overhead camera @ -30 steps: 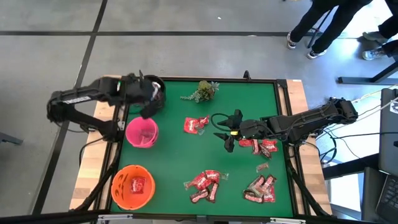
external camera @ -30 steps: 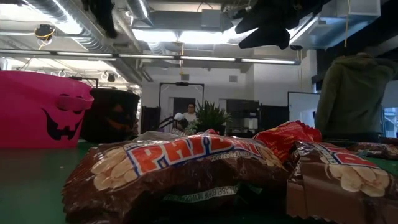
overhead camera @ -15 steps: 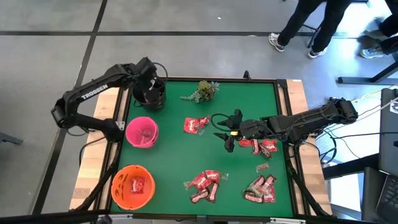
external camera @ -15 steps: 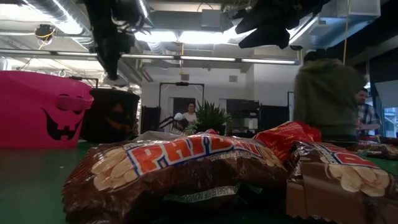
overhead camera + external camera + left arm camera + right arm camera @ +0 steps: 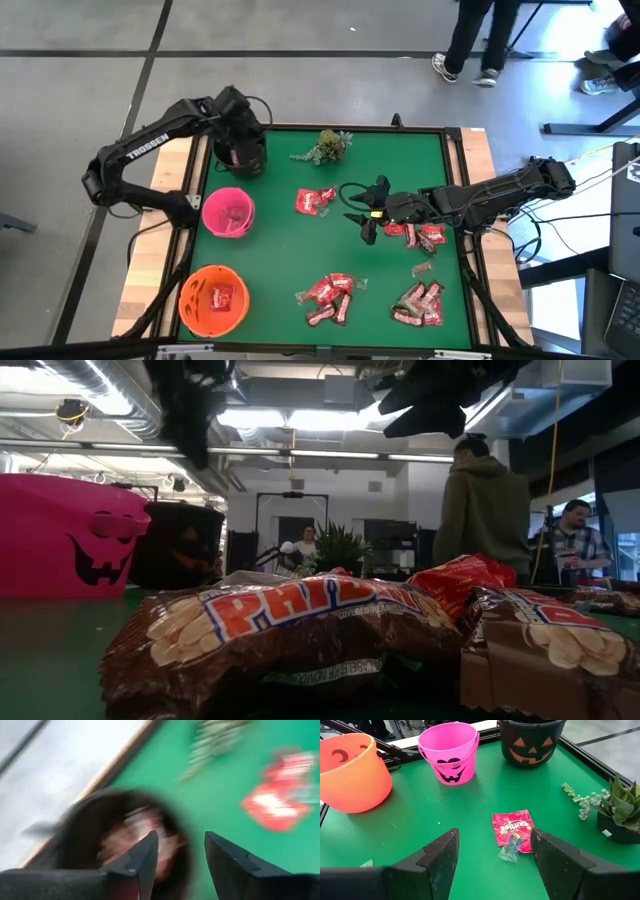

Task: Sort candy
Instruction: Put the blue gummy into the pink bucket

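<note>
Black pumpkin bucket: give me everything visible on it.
The black bucket is a round, plastic-looking pail with an orange jack-o'-lantern face. It stands upright at the green mat's far left corner, beyond the pink bucket. The left tool hangs over its mouth, jaws apart; brownish candy shows blurred inside.

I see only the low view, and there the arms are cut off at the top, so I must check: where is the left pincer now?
Observer: The left pincer hangs above the black bucket, at the table's far left corner.
Operator: Does it hold a candy?
Observer: No. Its fingers stand apart with nothing between them.
Operator: And the right pincer?
Observer: The right pincer is open above the green mat, pointing toward a red packet that lies flat there.
</note>
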Controlling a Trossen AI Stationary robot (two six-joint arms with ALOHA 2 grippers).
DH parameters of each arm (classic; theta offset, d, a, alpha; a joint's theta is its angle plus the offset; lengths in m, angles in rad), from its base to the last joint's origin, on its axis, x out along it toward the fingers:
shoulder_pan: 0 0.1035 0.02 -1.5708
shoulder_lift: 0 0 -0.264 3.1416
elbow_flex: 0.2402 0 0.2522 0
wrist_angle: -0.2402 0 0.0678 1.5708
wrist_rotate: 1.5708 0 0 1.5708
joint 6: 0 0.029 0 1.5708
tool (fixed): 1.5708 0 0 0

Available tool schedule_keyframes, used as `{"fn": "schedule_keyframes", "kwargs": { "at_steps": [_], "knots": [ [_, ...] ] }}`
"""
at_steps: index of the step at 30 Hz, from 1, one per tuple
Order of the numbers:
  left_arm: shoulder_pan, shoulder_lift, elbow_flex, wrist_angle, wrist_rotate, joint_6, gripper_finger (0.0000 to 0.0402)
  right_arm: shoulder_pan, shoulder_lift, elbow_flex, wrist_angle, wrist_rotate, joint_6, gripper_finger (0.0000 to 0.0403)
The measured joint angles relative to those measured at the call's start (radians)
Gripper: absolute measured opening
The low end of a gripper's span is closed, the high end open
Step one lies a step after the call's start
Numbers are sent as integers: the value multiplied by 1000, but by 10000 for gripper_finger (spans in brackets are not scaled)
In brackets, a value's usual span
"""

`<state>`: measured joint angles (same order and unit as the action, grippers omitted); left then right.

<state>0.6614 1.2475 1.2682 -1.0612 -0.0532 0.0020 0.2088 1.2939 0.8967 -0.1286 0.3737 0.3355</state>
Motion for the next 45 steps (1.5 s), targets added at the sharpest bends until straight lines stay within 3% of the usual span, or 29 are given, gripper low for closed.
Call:
{"fn": "schedule_keyframes", "kwargs": {
  "at_steps": [7, 15, 20, 24, 31, 37, 45],
  "knots": [
    [-273, -37, 15, 189, 192, 90, 155, 0, 15, -1, -1, 23, 0, 241],
    [-515, -93, -6, 224, 48, 117, 149, 0, 67, 0, 9, 25, 2, 241],
    [-535, -217, -121, 360, 18, 81, 139, 0, 132, -1, 33, 63, 2, 241],
    [-552, -315, -300, 565, 33, 28, 137, -16, 181, 0, 69, 61, 3, 241],
    [-584, -350, -550, 839, 30, -75, 137, -83, 239, 0, 83, 37, 8, 241],
    [-613, -344, -608, 967, 28, -80, 137, -133, 246, 0, 138, -14, -5, 241],
    [-639, -344, -607, 990, 13, -82, 137, -153, 246, 0, 183, -50, -19, 241]
  ]
}}
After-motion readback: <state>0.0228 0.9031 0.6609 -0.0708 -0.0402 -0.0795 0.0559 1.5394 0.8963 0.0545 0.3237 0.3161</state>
